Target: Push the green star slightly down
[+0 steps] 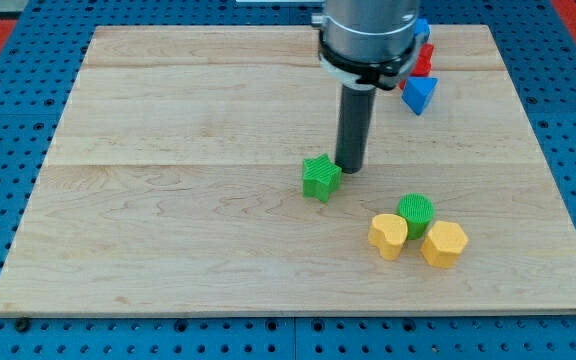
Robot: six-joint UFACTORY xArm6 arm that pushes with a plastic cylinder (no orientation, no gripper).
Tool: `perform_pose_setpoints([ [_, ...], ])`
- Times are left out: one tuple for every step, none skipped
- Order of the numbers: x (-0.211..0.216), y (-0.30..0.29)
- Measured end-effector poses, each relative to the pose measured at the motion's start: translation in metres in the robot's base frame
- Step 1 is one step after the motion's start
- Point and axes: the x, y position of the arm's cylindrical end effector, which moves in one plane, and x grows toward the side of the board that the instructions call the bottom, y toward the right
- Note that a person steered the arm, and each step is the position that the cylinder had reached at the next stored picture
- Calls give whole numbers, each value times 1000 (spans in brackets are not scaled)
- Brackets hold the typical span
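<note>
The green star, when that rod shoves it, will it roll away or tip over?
Probably neither: the green star sits low and flat on the wooden board, so it should slide. My tip touches its upper-right edge, off-centre, so it may twist.

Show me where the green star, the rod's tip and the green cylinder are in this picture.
green star [320, 178], camera view, on its top face.
my tip [349, 167], camera view, at the rod's very lower end, just at the star's upper right.
green cylinder [416, 211], camera view, on its round top face.
</note>
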Motion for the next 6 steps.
perform_pose_setpoints([
  [-30,1],
  [-38,-33],
  [1,-36],
  [26,28],
  [-24,52],
  [-48,166],
])
